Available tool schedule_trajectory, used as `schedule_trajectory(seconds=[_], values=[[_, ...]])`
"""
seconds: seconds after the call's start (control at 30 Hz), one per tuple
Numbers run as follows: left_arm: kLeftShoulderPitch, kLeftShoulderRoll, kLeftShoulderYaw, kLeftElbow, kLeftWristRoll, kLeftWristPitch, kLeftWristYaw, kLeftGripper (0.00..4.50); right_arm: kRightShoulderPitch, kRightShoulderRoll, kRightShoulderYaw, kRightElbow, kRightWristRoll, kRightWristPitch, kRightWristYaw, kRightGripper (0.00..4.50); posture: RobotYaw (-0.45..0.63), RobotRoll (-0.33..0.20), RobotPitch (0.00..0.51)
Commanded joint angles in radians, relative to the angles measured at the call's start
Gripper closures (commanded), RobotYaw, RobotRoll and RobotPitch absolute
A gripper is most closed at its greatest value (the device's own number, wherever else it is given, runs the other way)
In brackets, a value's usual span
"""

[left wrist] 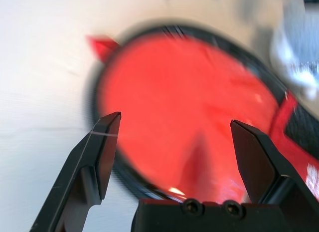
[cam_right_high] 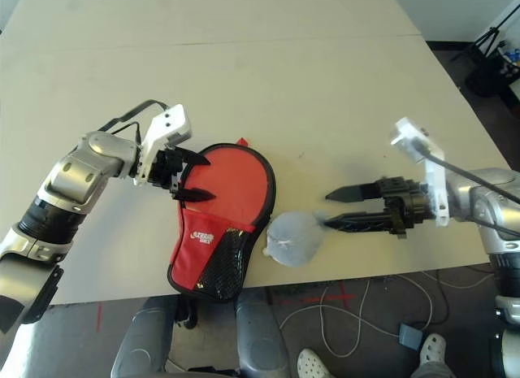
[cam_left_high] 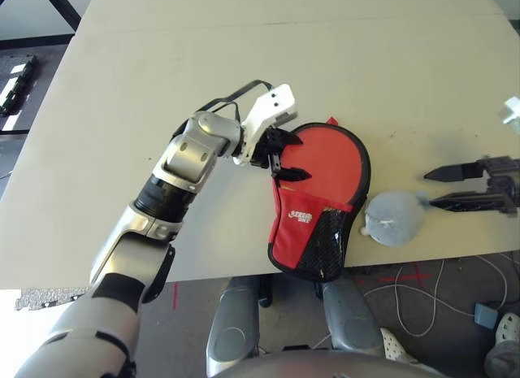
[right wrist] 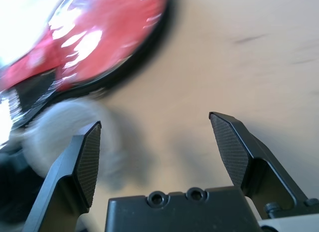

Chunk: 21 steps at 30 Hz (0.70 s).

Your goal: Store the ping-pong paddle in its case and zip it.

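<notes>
Beige table (cam_right_high: 268, 77) surface carries all items; dark floor with loose cables (cam_right_high: 382, 313) is visible beyond its near edge.

1. Case (cam_right_high: 223, 219): red paddle-shaped pouch with black zipper trim, lying flat close to the near edge, around the middle of the table's width. Its narrow end, bearing the white logo and black mesh pocket, reaches the near edge. The round end points toward the table centre. A small red tab projects from the far rim of the round end.

2. Left gripper (cam_right_high: 188, 174): positioned at the round end of the case on its left side, fingers spread, nothing held. One finger lies over the red fabric, the other over the black rim; contact cannot be confirmed.

3. Right gripper (cam_right_high: 335, 210): located to the right of the case, near the near edge, fingers parted and empty, tips directed toward the plush lump.

4. Grey-blue plush lump (cam_right_high: 292, 238): rests just beside the right flank of the case, between the case and the right gripper.

5. Ping-pong paddle: cannot be identified.
</notes>
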Motion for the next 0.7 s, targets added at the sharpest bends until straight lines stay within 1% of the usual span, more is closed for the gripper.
schedule_trajectory(seconds=[0.03, 0.13, 0.33, 0.37, 0.43, 0.57, 0.7], values=[[0.028, 0.010, 0.142, 0.037, -0.036, -0.043, 0.115, 0.00, -0.054, 0.080, -0.055, 0.184, -0.063, -0.148, -0.173, 0.04, -0.12, 0.000, 0.311], [0.047, 0.002, 0.258, 0.081, -0.060, -0.080, 0.226, 0.00, -0.117, 0.145, -0.113, 0.334, -0.088, -0.293, -0.317, 0.04, -0.11, 0.000, 0.310], [0.079, -0.018, 0.404, 0.156, -0.086, -0.179, 0.417, 0.00, -0.199, 0.197, -0.205, 0.554, -0.103, -0.512, -0.499, 0.04, -0.10, 0.000, 0.306], [0.096, -0.028, 0.442, 0.167, -0.090, -0.207, 0.468, 0.00, -0.211, 0.205, -0.229, 0.587, -0.101, -0.568, -0.553, 0.04, -0.09, 0.000, 0.306], [0.122, -0.043, 0.491, 0.184, -0.094, -0.256, 0.541, 0.00, -0.229, 0.218, -0.261, 0.632, -0.098, -0.643, -0.616, 0.04, -0.09, 0.000, 0.305], [0.158, -0.047, 0.528, 0.213, -0.100, -0.323, 0.617, 0.00, -0.255, 0.231, -0.292, 0.682, -0.093, -0.730, -0.667, 0.04, -0.09, 0.000, 0.301], [0.201, -0.060, 0.590, 0.221, -0.102, -0.397, 0.741, 0.00, -0.278, 0.233, -0.352, 0.703, -0.069, -0.823, -0.737, 0.04, -0.09, 0.000, 0.293]])
